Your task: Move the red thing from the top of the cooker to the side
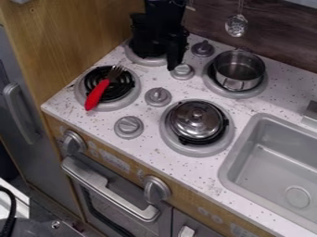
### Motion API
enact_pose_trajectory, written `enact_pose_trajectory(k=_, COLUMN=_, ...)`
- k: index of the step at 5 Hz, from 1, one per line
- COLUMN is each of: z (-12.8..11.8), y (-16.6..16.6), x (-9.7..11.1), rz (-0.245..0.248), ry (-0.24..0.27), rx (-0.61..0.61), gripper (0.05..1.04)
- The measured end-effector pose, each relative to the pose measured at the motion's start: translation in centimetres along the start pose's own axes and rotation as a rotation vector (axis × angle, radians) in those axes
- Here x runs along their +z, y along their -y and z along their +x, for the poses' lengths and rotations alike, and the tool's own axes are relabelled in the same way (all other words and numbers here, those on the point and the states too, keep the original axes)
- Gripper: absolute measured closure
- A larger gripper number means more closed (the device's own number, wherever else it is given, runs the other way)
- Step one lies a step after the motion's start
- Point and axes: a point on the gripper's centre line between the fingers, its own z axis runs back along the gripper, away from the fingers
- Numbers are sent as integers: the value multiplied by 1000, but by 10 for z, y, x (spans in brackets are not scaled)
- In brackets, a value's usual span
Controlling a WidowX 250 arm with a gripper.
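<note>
The black gripper [166, 46] hangs from the top edge over the back left burner and the knob beside it. A fork with a red handle [98, 94] lies across the front left burner [132, 98], its metal tines pointing up and to the right. Its red end reaches onto the burner's grey rim near the counter's left edge. The gripper is behind the fork and to its right, apart from it.
A steel pot [237, 70] stands on the back right burner, and a lidded pan [197, 121] on the front right one. Knobs [158, 96] rise between the burners. A grey sink [272, 162] is at the right; a wooden panel [74, 41] borders the left.
</note>
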Motion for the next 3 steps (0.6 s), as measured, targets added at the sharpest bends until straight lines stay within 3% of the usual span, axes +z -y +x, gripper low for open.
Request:
enact_pose_trajectory(k=1, z=-7, y=2, x=-16, rz=-13, ry=-46, rx=2, gripper=83)
enact_pose_trajectory(k=2, z=-4, y=-20, x=-33, rz=1, ry=-45, rx=7, gripper=83)
enact_pose_trajectory(k=3, z=0, y=-67, x=-42, rz=-5, ry=-34, rx=90, gripper=83)
